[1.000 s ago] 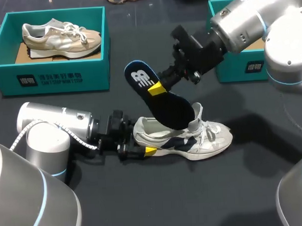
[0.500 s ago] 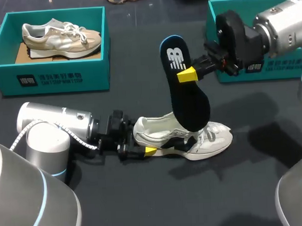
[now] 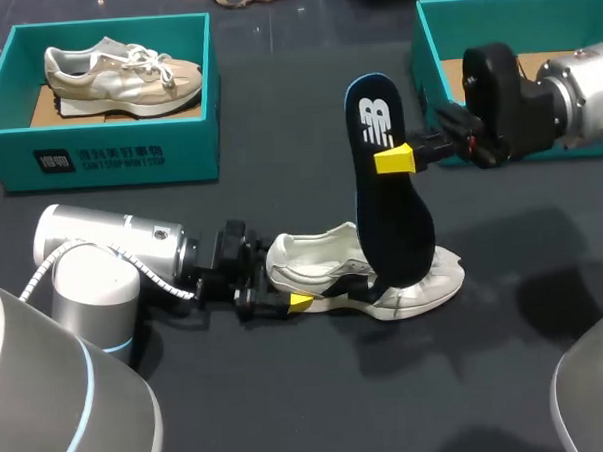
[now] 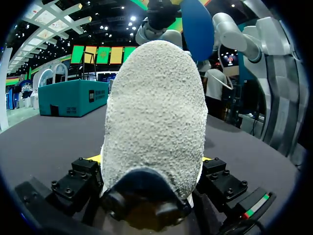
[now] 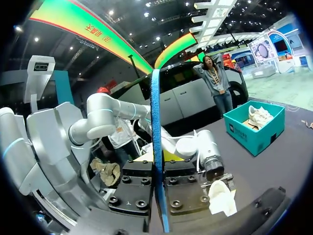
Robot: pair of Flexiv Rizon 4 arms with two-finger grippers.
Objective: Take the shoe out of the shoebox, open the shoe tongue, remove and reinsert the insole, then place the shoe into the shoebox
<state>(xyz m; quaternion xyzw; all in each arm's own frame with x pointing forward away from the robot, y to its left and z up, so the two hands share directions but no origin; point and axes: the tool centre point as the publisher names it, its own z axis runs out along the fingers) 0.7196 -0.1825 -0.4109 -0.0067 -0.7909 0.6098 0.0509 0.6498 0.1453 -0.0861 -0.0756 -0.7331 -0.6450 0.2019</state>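
Lower left of centre, the left gripper (image 3: 282, 295) is clamped on the heel of the white mesh sneaker (image 3: 323, 270), which looks light and soft and is best held at that firmer heel. To its right, the thin, likely floppy navy foam insole (image 3: 389, 202) stands toe-down over the sneaker. The right gripper (image 3: 407, 157) pinches it flat across its upper half.

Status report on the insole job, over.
Left gripper shut on shoe heel. Right gripper shut on insole, upright over shoe. No obstruction seen.

head: above-behind, looking down | left wrist: close on shoe (image 4: 154, 112) | right wrist: along insole (image 5: 155, 122) (both shared overhead)
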